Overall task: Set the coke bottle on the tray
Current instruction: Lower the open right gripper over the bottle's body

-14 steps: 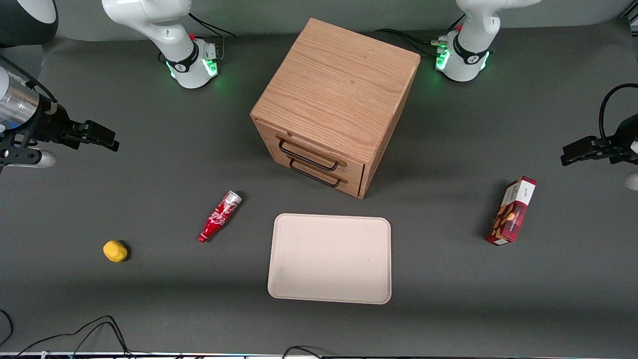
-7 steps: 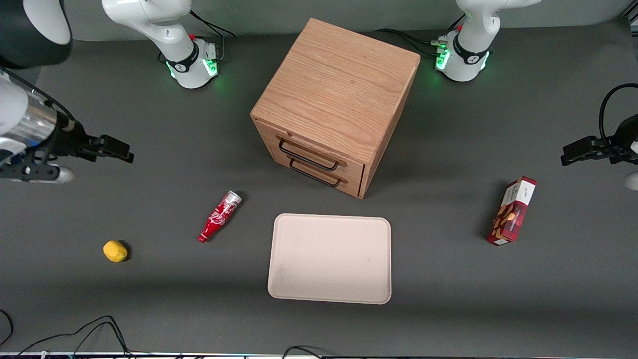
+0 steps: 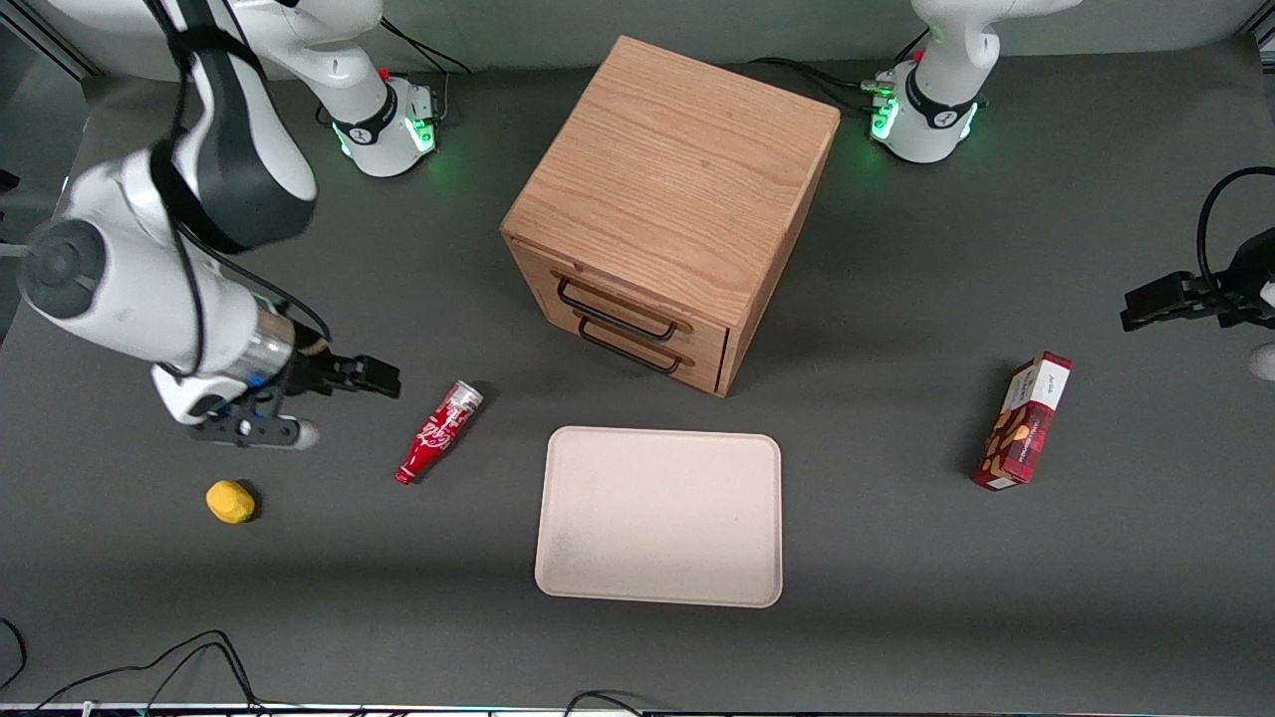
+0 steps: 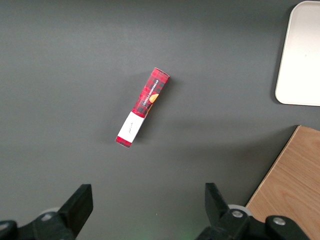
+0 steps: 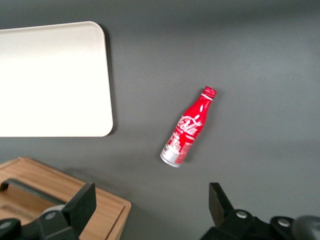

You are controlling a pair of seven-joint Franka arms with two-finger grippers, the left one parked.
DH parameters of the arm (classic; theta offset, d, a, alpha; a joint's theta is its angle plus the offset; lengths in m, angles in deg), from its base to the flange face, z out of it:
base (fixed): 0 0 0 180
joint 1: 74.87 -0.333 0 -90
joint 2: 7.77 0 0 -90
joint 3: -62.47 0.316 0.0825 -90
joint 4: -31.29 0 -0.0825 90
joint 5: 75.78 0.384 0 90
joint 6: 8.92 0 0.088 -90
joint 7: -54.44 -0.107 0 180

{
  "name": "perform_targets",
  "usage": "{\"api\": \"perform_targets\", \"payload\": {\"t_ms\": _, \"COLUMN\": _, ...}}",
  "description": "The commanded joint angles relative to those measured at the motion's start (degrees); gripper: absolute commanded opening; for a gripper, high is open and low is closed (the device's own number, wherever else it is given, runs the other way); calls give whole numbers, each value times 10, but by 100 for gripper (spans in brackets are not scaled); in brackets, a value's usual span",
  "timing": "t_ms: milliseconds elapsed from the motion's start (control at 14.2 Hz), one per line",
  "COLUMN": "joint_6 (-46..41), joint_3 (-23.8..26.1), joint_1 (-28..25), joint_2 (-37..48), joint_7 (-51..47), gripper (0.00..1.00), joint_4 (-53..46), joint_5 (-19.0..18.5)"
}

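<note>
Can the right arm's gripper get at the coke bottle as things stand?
Probably yes. The gripper hangs open beside the coke bottle, which lies on its side on bare table with nothing around or on it.

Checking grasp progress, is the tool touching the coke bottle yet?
Apart. The front view shows bare table between the open tool and the lying coke bottle.

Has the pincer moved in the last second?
Yes. The pincer, open, has swung in from the working arm's end of the table toward the coke bottle, nearer the wooden drawer cabinet.
</note>
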Motion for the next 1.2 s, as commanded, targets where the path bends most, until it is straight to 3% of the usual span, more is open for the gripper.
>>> {"api": "perform_targets", "payload": {"t_ms": 0, "joint_6": 27, "joint_3": 0, "joint_1": -2, "joint_2": -43, "joint_7": -50, "gripper": 100, "joint_4": -20, "joint_5": -11}}
{"api": "perform_targets", "payload": {"t_ms": 352, "joint_6": 175, "joint_3": 1, "joint_1": -2, "joint_2": -50, "joint_7": -195, "gripper": 100, "joint_4": 88, "joint_5": -64}}
{"api": "perform_targets", "payload": {"t_ms": 915, "joint_6": 341, "joint_3": 1, "joint_1": -3, "joint_2": -71, "joint_7": -220, "gripper": 100, "joint_4": 219, "joint_5": -84}}
{"api": "perform_targets", "payload": {"t_ms": 1127, "joint_6": 370, "joint_3": 1, "joint_1": -4, "joint_2": -100, "joint_7": -280, "gripper": 100, "joint_4": 226, "joint_5": -98}}
